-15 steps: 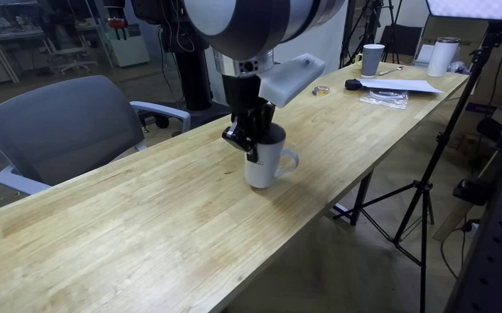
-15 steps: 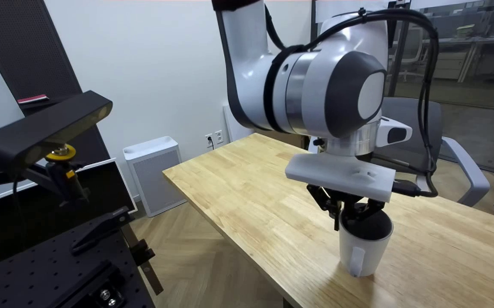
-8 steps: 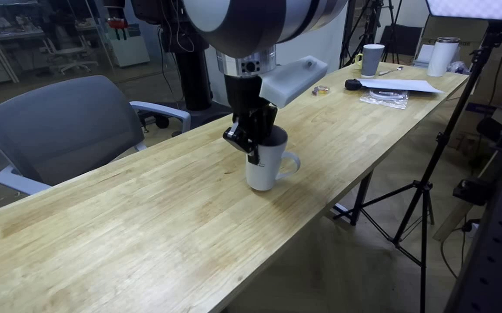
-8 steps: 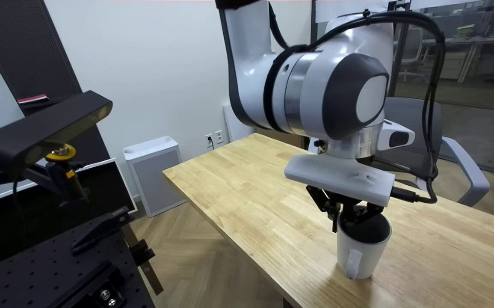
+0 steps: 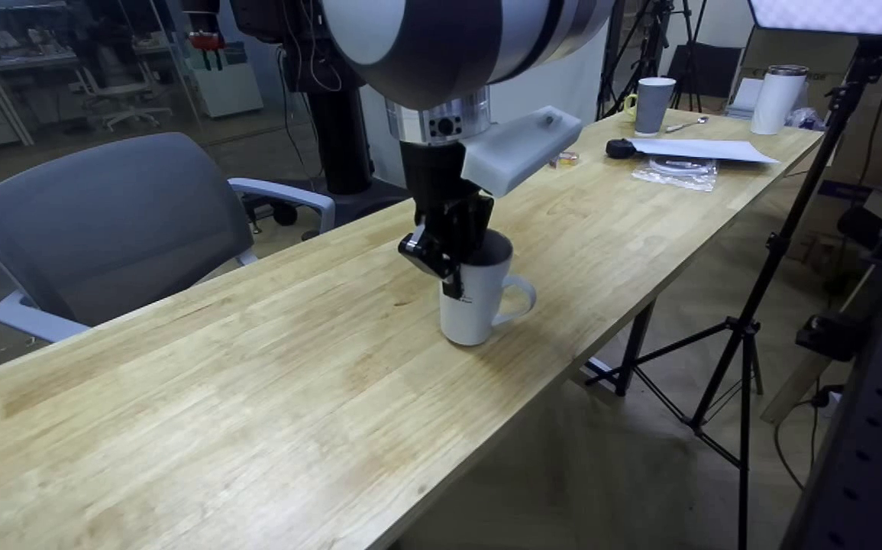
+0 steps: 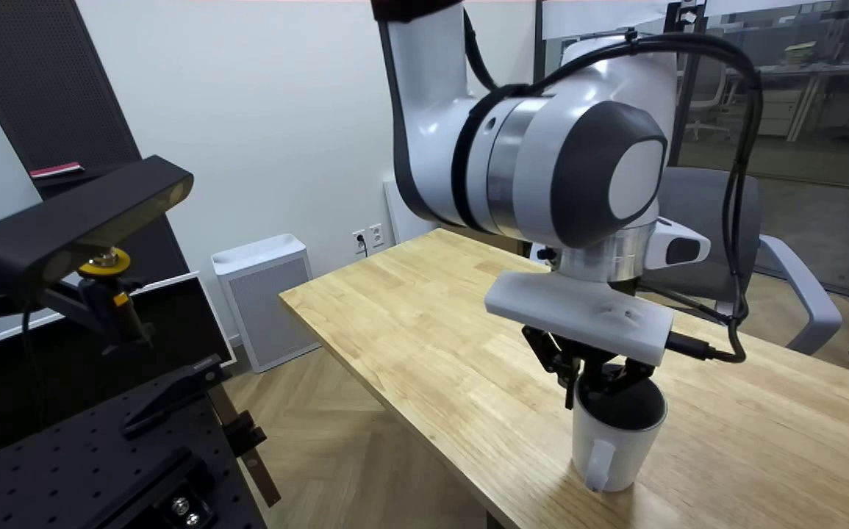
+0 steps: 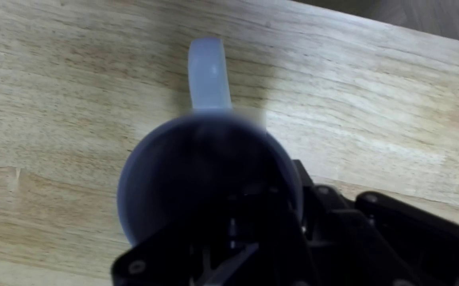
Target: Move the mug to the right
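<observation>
The white mug (image 5: 471, 322) stands nearly upright, slightly tilted, over the wooden table, with its loop handle toward the table's long edge. It also shows in an exterior view (image 6: 624, 454) and in the wrist view (image 7: 209, 75), where its dark interior faces the camera. My gripper (image 5: 465, 269) is shut on the mug's wall. One finger is inside the mug and the other is outside against its side, as seen in an exterior view (image 6: 580, 389) and in the wrist view (image 7: 295, 192). The inner fingertip is hidden in the dark interior. I cannot tell whether the base touches the table.
The table (image 5: 257, 428) runs past an office chair (image 5: 112, 229). At its far end are a grey cup (image 5: 653, 111), a white tumbler (image 5: 779, 103), a spoon (image 5: 686, 124), paper (image 5: 704, 150) and a plastic bag (image 5: 676, 174). A tripod (image 5: 761, 305) stands beside the table.
The gripper and mug have moved together a short way: down and slightly right in an exterior view, down and left in the opposite one. The grip looks the same.
</observation>
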Robot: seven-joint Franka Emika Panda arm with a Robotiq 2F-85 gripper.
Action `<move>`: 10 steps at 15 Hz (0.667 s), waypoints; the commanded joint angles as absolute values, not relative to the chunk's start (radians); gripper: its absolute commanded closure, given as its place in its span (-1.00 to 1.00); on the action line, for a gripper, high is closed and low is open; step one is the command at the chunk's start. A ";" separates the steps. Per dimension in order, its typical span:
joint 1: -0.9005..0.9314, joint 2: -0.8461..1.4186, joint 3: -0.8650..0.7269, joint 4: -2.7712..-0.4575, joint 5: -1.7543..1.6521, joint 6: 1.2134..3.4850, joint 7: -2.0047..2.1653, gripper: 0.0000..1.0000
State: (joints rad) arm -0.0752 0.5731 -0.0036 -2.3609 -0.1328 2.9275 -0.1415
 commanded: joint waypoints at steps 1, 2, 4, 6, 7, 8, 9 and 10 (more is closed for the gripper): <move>-0.088 0.559 0.011 -2.363 -0.114 2.907 -0.153 0.95; -0.087 0.560 0.010 -2.362 -0.114 2.904 -0.152 0.95; -0.086 0.561 0.010 -2.361 -0.113 2.896 -0.151 0.95; -0.082 0.563 0.008 -2.359 -0.114 2.890 -0.150 0.95; -0.082 0.564 0.009 -2.359 -0.113 2.888 -0.149 0.31; -0.081 0.565 0.008 -2.359 -0.113 2.886 -0.148 0.29; -0.080 0.564 0.007 -2.358 -0.114 2.884 -0.148 0.16; -0.079 0.563 0.006 -2.358 -0.114 2.882 -0.148 0.03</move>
State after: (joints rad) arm -0.0752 0.5792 0.0007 -2.3599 -0.1291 2.9046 -0.1416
